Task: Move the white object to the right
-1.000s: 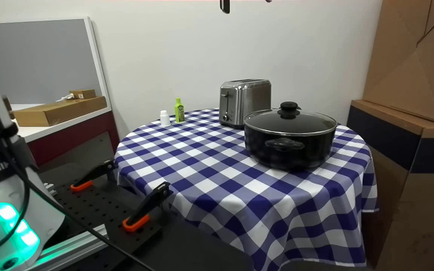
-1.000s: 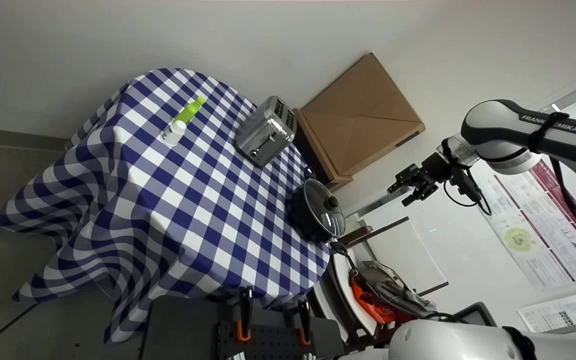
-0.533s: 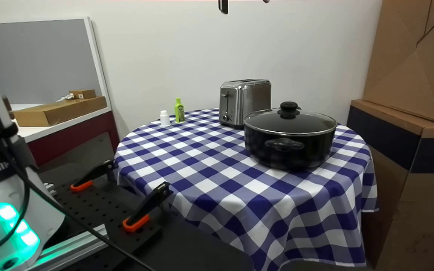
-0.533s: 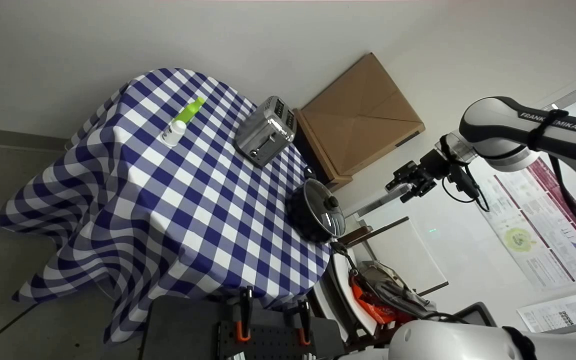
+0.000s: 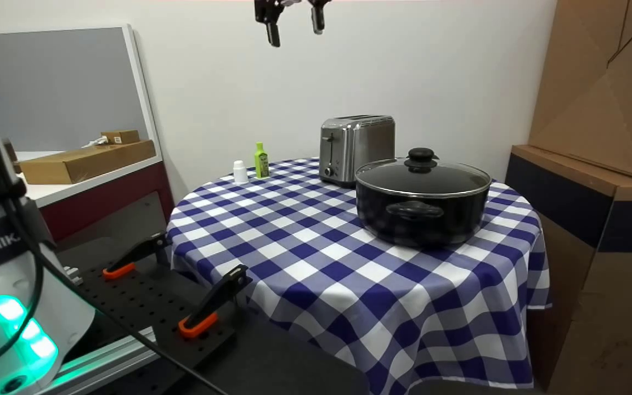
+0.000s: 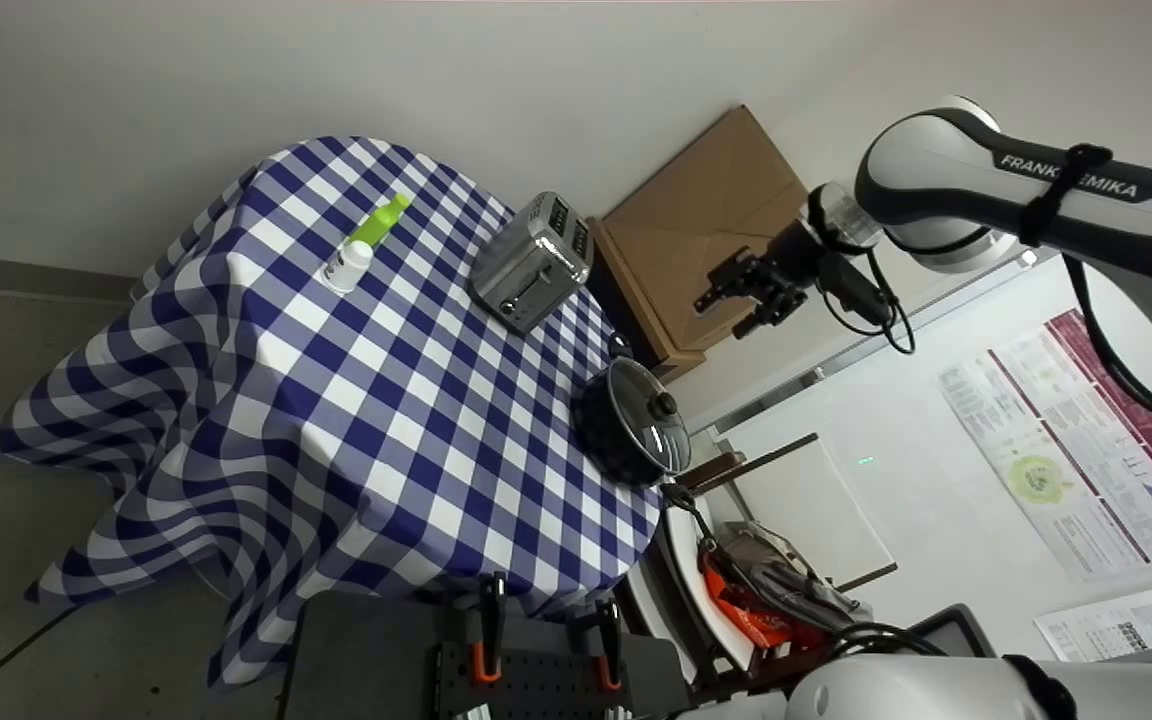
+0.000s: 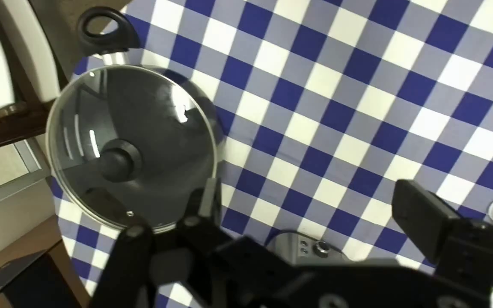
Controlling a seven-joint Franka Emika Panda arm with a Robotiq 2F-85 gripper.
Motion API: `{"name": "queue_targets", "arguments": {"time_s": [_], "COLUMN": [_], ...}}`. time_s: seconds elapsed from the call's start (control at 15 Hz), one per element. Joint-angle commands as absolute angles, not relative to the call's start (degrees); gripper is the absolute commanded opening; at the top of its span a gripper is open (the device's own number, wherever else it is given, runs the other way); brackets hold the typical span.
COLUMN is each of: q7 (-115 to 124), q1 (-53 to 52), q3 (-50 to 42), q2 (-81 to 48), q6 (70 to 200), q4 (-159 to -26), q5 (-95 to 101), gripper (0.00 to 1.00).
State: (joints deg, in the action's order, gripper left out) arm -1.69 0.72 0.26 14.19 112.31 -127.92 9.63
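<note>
There stands the white bottle [image 5: 240, 173], ungripped, placed upright at ten o'clock on the checked cloth [image 5: 302, 236] in an exterior view; the green bottle [image 5: 261, 162] is set just beside, at its two o'clock. Up at one, the gripper [image 5: 296, 37] is held high, presumably so toaster [image 5: 359, 151] and pot [image 5: 423, 200] can be cleared; fingers [image 5: 273, 35] spread wide, nothing clasped.

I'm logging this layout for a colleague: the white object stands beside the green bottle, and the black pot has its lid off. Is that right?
Not quite: the black pot has its lid on, as the wrist view shows. The white object does stand beside the green bottle.
</note>
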Motion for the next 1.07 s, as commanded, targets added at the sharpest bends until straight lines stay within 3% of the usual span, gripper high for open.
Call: {"name": "queue_targets", "arguments": {"time_s": [0.0, 0.53, 1.0], "q7": [7.6, 24.7, 32.5], "q1": [-2.9, -10.9, -19.0], "q3": [5.0, 13.3, 13.3], "q2": [9.3, -5.4, -17.0], "q6": [113.5, 120.4, 125.6], "q4": [-125.4, -119.1, -115.1], "q5": [5.8, 8.8, 11.5], "gripper": [1.00, 1.00, 1.00]}}
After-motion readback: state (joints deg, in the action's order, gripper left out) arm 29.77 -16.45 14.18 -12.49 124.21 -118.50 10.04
